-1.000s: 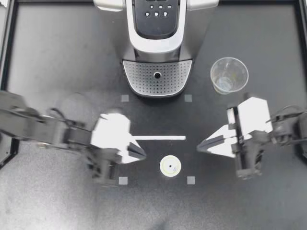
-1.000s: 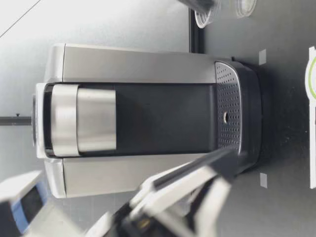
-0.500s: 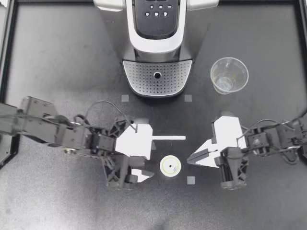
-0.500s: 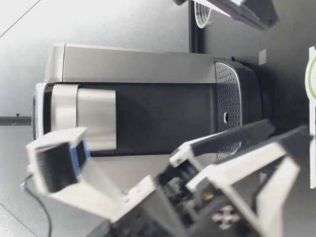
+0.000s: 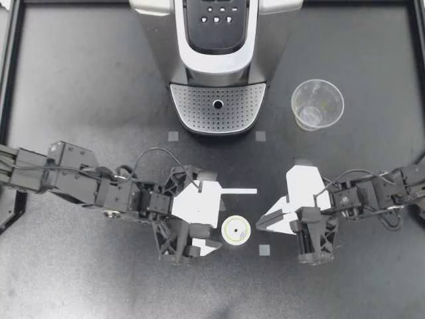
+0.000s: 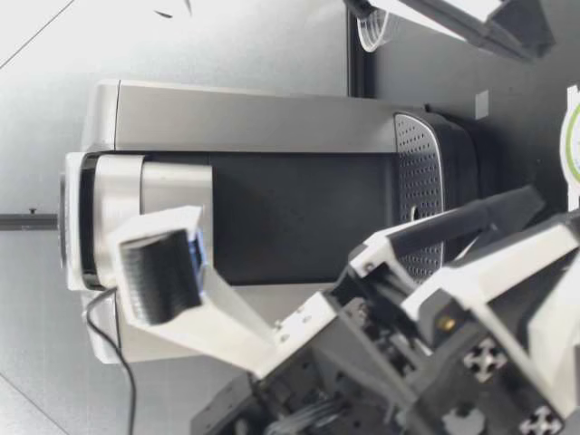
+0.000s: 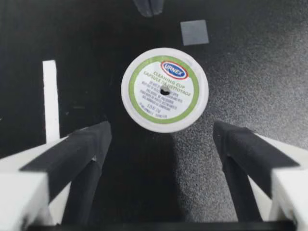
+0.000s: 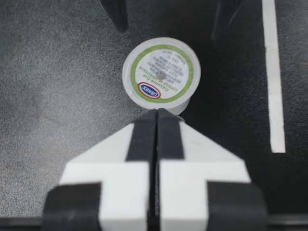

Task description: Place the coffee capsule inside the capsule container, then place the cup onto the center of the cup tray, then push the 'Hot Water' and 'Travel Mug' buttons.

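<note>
capsule (image 5: 236, 231) between left gripper (image 5: 214, 224), right gripper (image 5: 261, 223)

A matte black table (image 5: 80, 80) with a fine grain fills the scene, and a raised black rim (image 5: 9, 80) frames it. A white strip (image 5: 242, 191) of tape lies flat on it. 3 small grey squares (image 5: 260, 136) show near the strip: 2 toward the back rim and 1 on the opposite side. The surface looks darkest around the strip and paler grey farther toward the front. From table height, a plain pale wall (image 6: 227, 45) stands behind.
</note>
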